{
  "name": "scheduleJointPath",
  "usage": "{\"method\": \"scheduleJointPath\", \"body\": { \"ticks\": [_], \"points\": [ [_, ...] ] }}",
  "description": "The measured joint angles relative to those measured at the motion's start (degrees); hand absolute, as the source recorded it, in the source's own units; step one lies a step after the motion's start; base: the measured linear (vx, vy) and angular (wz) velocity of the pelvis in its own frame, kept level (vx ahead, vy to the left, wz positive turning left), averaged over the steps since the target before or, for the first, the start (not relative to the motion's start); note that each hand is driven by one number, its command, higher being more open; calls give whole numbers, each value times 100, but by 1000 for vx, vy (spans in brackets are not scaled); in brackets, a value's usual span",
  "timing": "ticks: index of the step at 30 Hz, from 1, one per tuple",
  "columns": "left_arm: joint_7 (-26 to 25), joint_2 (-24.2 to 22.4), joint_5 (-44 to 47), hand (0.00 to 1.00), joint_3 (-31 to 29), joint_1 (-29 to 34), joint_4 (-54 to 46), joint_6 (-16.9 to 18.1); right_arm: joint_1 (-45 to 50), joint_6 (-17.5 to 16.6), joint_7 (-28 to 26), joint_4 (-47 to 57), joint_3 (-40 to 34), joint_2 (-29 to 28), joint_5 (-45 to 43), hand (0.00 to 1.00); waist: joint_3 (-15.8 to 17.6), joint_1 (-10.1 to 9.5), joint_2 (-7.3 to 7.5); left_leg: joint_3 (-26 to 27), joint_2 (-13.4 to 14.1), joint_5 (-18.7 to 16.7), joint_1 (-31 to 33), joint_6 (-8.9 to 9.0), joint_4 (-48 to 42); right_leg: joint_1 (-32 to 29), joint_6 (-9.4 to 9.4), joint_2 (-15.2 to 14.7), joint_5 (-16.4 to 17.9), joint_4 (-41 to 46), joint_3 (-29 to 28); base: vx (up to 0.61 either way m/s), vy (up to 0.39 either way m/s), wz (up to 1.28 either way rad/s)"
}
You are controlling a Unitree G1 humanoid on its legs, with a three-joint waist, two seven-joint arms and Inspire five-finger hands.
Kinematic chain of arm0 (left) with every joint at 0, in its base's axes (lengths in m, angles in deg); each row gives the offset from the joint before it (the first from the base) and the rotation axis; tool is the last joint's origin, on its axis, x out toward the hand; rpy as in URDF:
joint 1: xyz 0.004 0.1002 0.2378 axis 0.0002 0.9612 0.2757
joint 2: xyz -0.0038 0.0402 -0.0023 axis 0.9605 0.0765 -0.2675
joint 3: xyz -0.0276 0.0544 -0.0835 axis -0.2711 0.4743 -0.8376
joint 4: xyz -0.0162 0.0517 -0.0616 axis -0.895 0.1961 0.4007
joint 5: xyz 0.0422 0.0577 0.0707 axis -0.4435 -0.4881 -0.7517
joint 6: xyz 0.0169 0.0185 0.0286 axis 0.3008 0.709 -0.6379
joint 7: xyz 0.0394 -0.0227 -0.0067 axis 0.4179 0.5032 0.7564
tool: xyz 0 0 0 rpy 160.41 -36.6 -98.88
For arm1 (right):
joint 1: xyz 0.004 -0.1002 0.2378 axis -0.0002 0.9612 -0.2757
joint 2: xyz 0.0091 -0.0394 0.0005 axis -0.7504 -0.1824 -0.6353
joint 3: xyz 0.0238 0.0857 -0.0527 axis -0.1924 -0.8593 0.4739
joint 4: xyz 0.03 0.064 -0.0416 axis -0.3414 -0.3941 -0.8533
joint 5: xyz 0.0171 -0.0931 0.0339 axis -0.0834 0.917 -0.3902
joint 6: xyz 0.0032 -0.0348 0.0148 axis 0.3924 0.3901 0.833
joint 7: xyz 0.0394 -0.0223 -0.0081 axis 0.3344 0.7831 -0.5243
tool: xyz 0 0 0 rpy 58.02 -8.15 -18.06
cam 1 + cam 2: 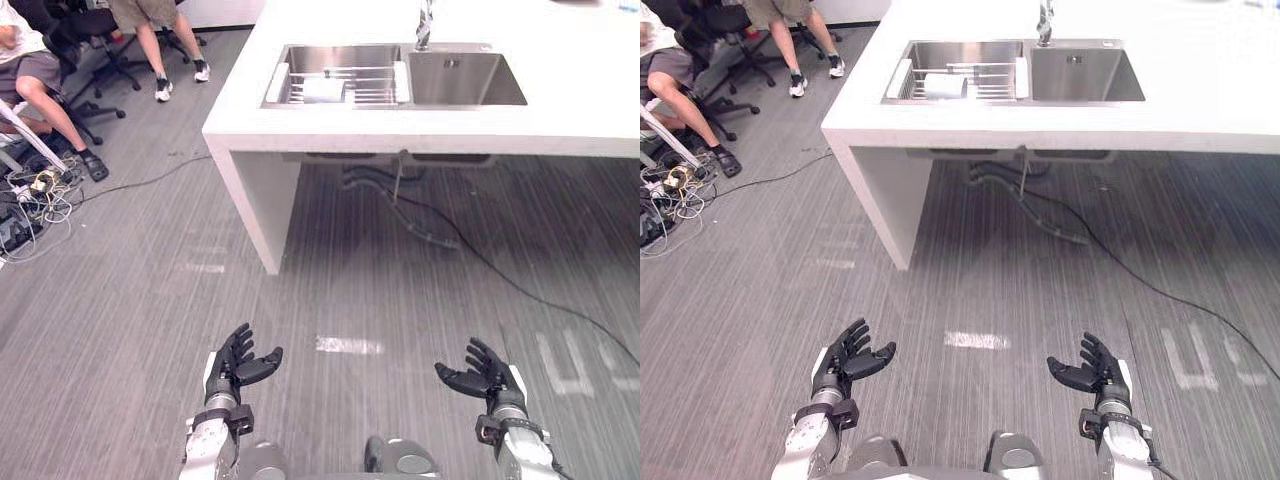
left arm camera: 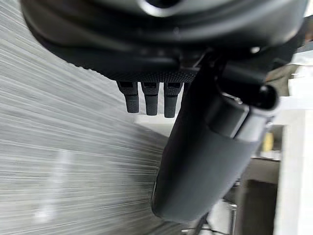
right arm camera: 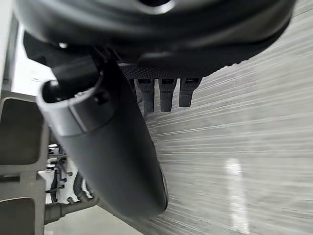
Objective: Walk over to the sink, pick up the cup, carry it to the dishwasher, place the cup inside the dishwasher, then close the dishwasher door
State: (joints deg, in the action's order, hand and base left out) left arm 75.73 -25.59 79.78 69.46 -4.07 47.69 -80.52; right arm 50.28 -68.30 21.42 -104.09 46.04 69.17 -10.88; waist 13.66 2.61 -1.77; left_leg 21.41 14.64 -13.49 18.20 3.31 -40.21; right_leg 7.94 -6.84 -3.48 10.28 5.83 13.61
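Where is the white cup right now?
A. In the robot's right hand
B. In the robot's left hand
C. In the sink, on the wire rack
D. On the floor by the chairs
C: the white cup lies on the wire rack in the left basin of the sink, while the left hand and the right hand are open and empty over the floor.

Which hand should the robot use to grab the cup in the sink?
Probably the left hand: the cup lies in the sink's left basin, nearer its side. The right hand is open too.
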Motion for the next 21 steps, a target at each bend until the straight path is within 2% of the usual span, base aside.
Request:
{"method": "scheduleJointPath", "body": {
  "ticks": [1, 2, 3, 4, 5, 6, 7, 8, 9, 10, 11, 12, 13, 14, 15, 16, 18, 19, 20, 21],
  "points": [
    [-32, -12, 0, 90, 2, 65, -343, 1, -46, 3, 12, -34, 13, -6, 3, 90, 28, -46, 37, -109, -259, 255, 88, 98, 1125, 120, 78, -75, 43, -113, -85, 505, 130, -46],
    [-70, -38, 0, 90, 3, 128, -606, 1, -43, 2, 3, -41, 21, -4, 4, 90, 21, -58, 16, -232, -378, 526, 126, 167, 1903, 206, 162, -81, 89, -179, -117, 511, 197, -49],
    [-180, -74, -1, 90, 36, 226, -1214, 22, -15, -3, 33, -163, 44, -4, 7, 90, -2, -111, -147, -554, -421, 1245, 165, 205, 2573, 483, 486, 44, 273, -287, -267, 543, 258, -56],
    [-241, -51, -4, 90, 48, 224, -1502, 27, -11, 5, 54, -348, 135, -44, 12, 90, -44, -176, -51, -662, -502, 1530, 135, -103, 2283, 650, 690, -90, 390, -275, -397, 558, 288, -57],
    [-251, -33, -12, 90, 23, 209, -1724, 28, 3, 6, 36, -384, 188, -81, 20, 90, -61, -177, 62, -738, -606, 1494, 181, -256, 2038, 731, 826, -207, 457, -270, -430, 697, 350, -11],
    [-314, -19, -51, 90, 53, 75, -2231, 32, 95, -2, 28, -408, 211, -124, 21, 90, -80, -110, 194, -754, -746, 967, 337, -386, 1463, 730, 974, -450, 543, 29, -466, 585, 291, 9],
    [-330, -39, -88, 90, 78, 24, -2443, 36, 76, 4, 30, -476, 210, -110, 24, 90, -79, -108, 195, -726, -759, 757, 355, -413, 1297, 546, 1057, -523, 595, 447, -587, 685, 353, 1],
    [-350, -40, -147, 90, 80, -20, -2844, 65, 56, 6, 24, -587, 211, -124, 43, 90, -78, -107, 200, -615, -773, 415, 266, -416, 1128, 58, 1220, -670, 652, 1624, -850, 435, 242, -22],
    [-366, -10, -193, 90, 78, -86, -2986, 94, 35, 6, 15, -603, 211, -137, 55, 90, -70, -102, 226, -573, -828, 312, 154, -406, 1110, -237, 1495, -781, 578, 2350, -933, 532, 262, -10],
    [-461, 105, -331, 90, 67, -280, -3130, 146, 53, 6, -16, -699, 211, -162, 60, 90, -89, -32, 295, -557, -975, 192, -121, -521, 1112, -747, 2281, -962, 320, 3789, -1088, 536, 168, 14],
    [-584, 191, -421, 90, 21, -447, -3227, 148, 71, 9, -50, -748, 214, -171, 61, 90, -85, 17, 301, -568, -1065, 19, -532, -602, 1186, -1117, 2227, -1038, 335, 4837, -1077, 542, 122, 16],
    [-680, 218, -477, 90, 11, -492, -3301, 159, 74, 8, -73, -758, 217, -179, 61, 90, -84, 56, 296, -563, -1091, -61, -781, -601, 1297, -1272, 2122, -1069, 373, 5188, -987, 569, 55, 4],
    [-860, 242, -561, 90, -24, -531, -3493, 210, 75, 5, -109, -782, 239, -207, 61, 90, -97, 82, 256, -548, -1092, -131, -1249, -565, 1590, -1567, 1769, -1078, 504, 5425, -711, 587, 5, -10],
    [-986, 274, -650, 90, -23, -563, -3726, 354, 71, -10, -155, -781, 255, -249, 61, 90, -106, 82, 240, -509, -1080, -127, -1680, -551, 1952, -1922, 1470, -1053, 655, 5325, -468, 586, -17, -9],
    [-1040, 283, -722, 90, -16, -593, -3861, 422, 63, -24, -183, -780, 256, -263, 63, 90, -105, 91, 233, -503, -1072, -127, -1856, -531, 2118, -2112, 1321, -1043, 738, 5186, -368, 560, -66, -4],
    [-1108, 330, -846, 90, 39, -700, -3999, 609, 50, -64, -217, -771, 259, -261, 63, 90, -90, 115, 197, -503, -1042, -121, -2196, -423, 2397, -2479, 1107, -1003, 863, 4750, -233, 540, -113, 7],
    [-1107, 453, -1089, 90, 109, -941, -4042, 724, 42, -94, -253, -737, 259, -223, 62, 90, -98, 169, 88, -501, -898, -166, -2549, -320, 2623, -2961, 958, -790, 766, 3608, -227, 647, -212, 17],
    [-1100, 581, -1188, 90, 191, -1092, -4037, 750, 94, -94, -285, -713, 260, -187, 63, 90, -127, 227, 39, -506, -778, -284, -2720, -119, 2601, -3114, 873, -577, 262, 2497, -295, 566, -235, 31],
    [-1097, 722, -1293, 90, 218, -1167, -4024, 782, 198, -96, -315, -695, 270, -159, 65, 90, -162, 302, 88, -527, -799, -439, -2851, 135, 2515, -3042, 739, -515, -754, 1710, -408, 719, -271, 35],
    [-1028, 758, -1519, 90, 367, -1228, -3852, 790, 232, -78, -326, -742, 277, 121, 93, 90, -231, 352, -280, -590, -495, -515, -3014, 288, 2403, -2952, 567, -307, -1121, 1940, -386, 599, -207, 14]
  ]
}}
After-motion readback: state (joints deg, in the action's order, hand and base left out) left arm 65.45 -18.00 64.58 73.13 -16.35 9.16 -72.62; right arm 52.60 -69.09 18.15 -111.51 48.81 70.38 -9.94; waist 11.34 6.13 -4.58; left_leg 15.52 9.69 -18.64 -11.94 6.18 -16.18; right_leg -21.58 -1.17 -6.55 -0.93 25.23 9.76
